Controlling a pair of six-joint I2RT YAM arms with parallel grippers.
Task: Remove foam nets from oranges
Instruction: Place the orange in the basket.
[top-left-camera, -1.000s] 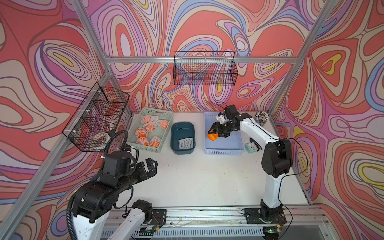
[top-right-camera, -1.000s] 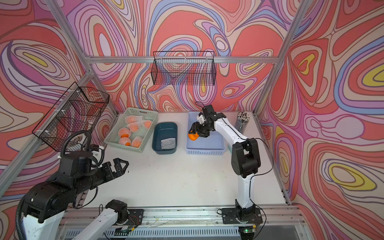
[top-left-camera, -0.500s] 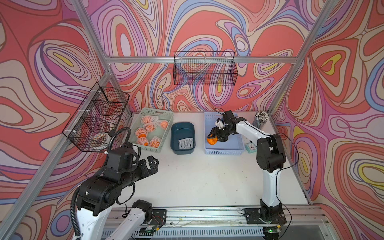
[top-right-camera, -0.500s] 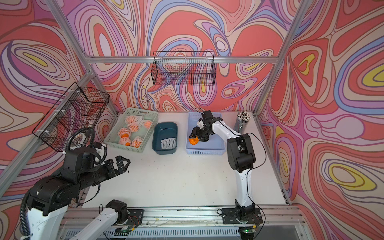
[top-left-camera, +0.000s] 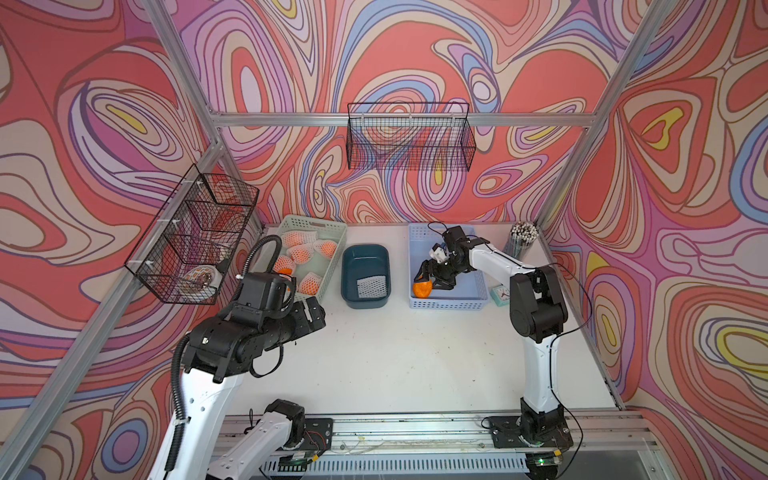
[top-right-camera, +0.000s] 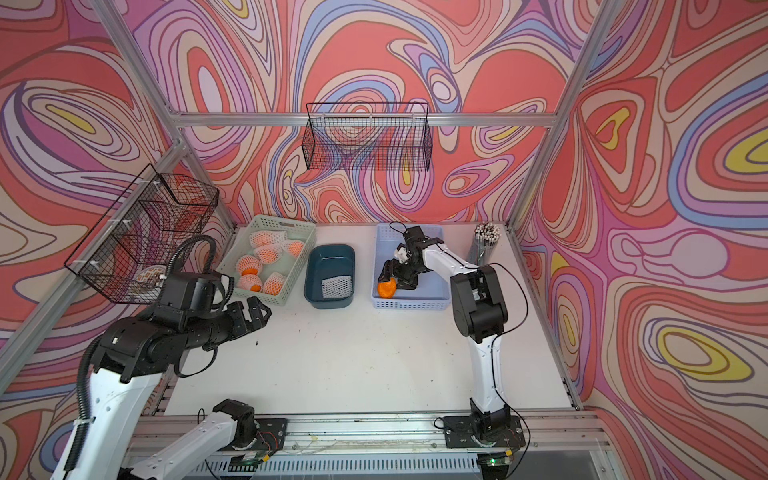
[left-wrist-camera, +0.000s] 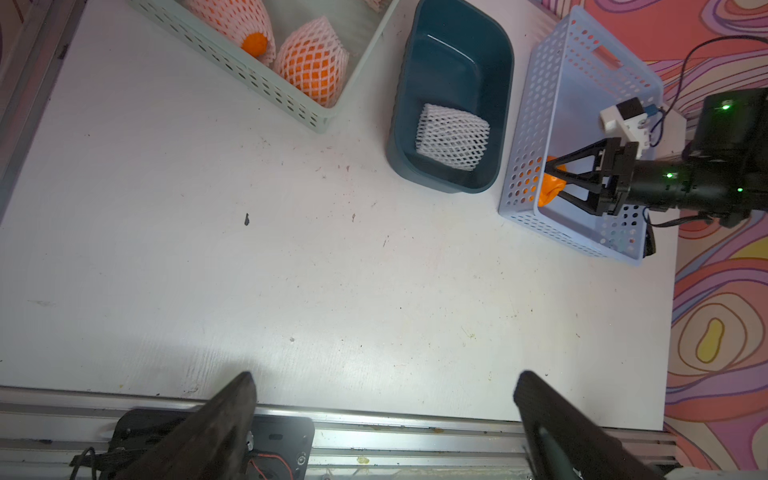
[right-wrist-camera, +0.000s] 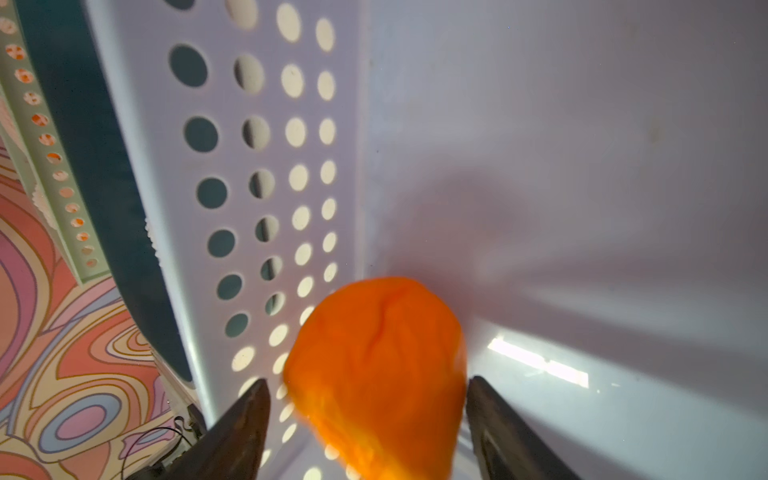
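Bright orange and bare of any mesh, the fruit (right-wrist-camera: 374, 374) is seen just below the right gripper (right-wrist-camera: 368, 384), between its two fingers but gripped by neither. A thin gap is shown on each side, so the jaws are taken to be spread. A second ago the same fruit was pinched and carried above the blue basket (top-left-camera: 449, 306); it was then lowered, and now the jaws have been widened and the fruit left in the basket's corner, close against the perforated wall ahead of the fingertips. Its outline is smeared in the right wrist view, so it may not yet have settled. That fruit is judged done, a net (top-left-camera: 371, 286) lying flattened in the dark tub (top-left-camera: 365, 302) to the gripper's side. The skin is shown as lumpy and faintly creased, squashed rather than round. The left gripper (left-wrist-camera: 382, 380) is held spread wide and empty above the table (left-wrist-camera: 291, 270), with the green basket (left-wrist-camera: 266, 83) ahead of its fingertips. There the remaining oranges (left-wrist-camera: 313, 66) are wrapped in white diamond mesh, and the next pick is expected from among them.
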